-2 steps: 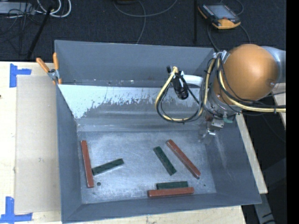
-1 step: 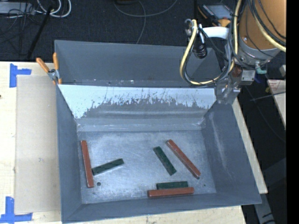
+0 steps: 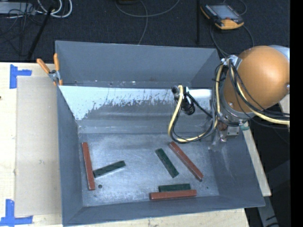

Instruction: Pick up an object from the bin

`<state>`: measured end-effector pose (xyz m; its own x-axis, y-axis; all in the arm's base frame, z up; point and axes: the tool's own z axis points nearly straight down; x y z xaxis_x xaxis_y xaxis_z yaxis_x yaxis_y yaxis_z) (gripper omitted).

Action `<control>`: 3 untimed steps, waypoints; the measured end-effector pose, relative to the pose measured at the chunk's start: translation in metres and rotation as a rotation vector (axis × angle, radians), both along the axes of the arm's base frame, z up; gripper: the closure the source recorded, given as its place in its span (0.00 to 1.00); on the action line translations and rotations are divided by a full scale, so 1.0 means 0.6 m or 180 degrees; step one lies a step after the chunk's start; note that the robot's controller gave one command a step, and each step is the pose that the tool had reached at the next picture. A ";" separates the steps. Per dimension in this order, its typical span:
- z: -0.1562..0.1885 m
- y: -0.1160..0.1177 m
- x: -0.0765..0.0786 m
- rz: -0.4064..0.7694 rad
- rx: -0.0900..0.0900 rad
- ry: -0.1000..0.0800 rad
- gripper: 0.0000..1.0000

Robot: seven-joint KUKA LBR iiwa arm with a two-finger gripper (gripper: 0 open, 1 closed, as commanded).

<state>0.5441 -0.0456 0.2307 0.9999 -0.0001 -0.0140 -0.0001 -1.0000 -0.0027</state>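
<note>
hand (image 3: 220, 137) by right wall of grey metal bin (image 3: 142, 60); grip: cannot tell | nearest: long reddish-brown flat bar (image 3: 186, 161), just left, toward front edge | axis diagonal

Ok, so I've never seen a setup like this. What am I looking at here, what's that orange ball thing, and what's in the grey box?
This is a single camera looking down into a grey metal bin from above and slightly to one side. The orange dome on the right is a cover on a robot arm that reaches in from that side. The looping cables belong to the robot too. Its gripper hangs over the bin's right side.

Six flat sticks lie on the bin floor. The left red stick has the left green stick beside it. The middle green stick and middle red stick slant side by side. The front green stick lies along the front red stick. I can't tell if the gripper holds anything.
</note>
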 end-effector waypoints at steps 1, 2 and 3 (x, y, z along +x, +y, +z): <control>-0.102 -0.062 -0.108 -0.0006 -0.0011 0.0006 1.00; -0.096 -0.060 -0.102 -0.0020 -0.0003 -0.0023 0.00; -0.245 0.047 -0.080 0.0013 0.0004 -0.0005 0.00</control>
<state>0.4962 -0.0174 0.0836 0.9999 0.0042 -0.0123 0.0041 -1.0000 -0.0038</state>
